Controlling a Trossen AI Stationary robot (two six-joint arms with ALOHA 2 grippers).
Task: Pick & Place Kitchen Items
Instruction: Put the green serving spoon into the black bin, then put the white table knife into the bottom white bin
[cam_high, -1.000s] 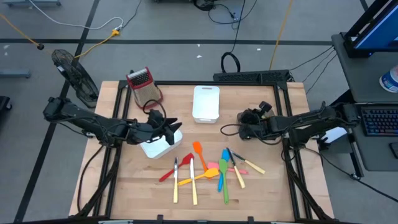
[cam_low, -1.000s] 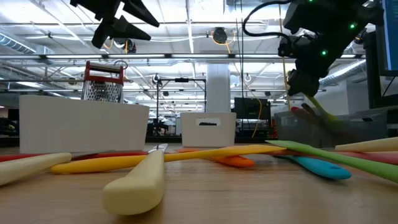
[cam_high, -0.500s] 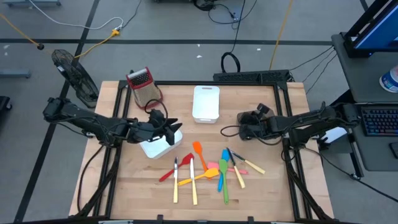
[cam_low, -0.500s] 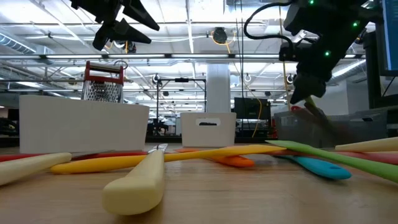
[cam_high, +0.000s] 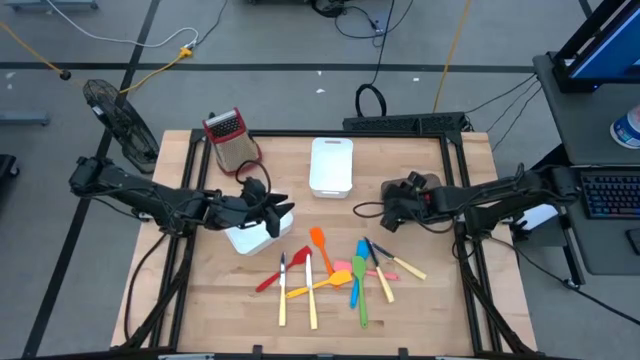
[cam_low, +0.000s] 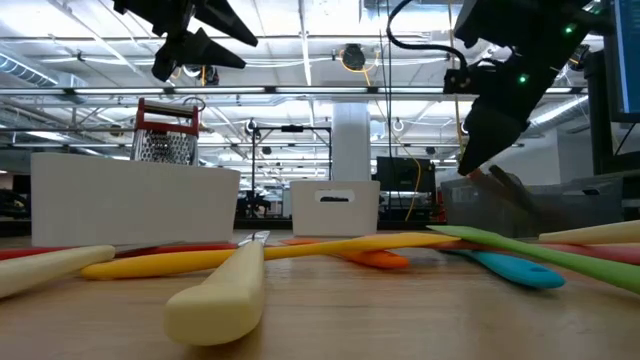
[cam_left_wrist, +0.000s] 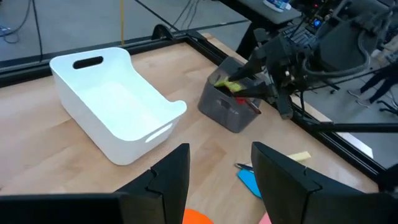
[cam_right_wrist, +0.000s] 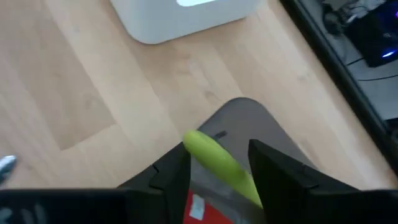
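Note:
Several slim utensils (cam_high: 335, 270) in red, orange, yellow, green, blue, pink and cream lie in a loose pile on the table's near middle; they also show close up in the low view (cam_low: 250, 258). My right gripper (cam_high: 390, 208) is open over a small grey bin (cam_left_wrist: 233, 112). Its fingers stand on either side of a yellow-green utensil (cam_right_wrist: 217, 162), which lies slanting in that bin with a red item (cam_right_wrist: 199, 205). My left gripper (cam_high: 280, 206) is open and empty above a white bin (cam_high: 250, 236); its fingers show in the left wrist view (cam_left_wrist: 217, 158).
A second white bin (cam_high: 331, 165) stands at the far middle. A metal box grater with a red top (cam_high: 228, 135) stands at the far left. A black frame (cam_high: 460, 150) runs around the tabletop. Bare wood lies at the table's near left and near right.
My right gripper has shifted a little toward the table's near side over the grey bin. The yellow-green utensil that hung below it in the low view no longer shows there.

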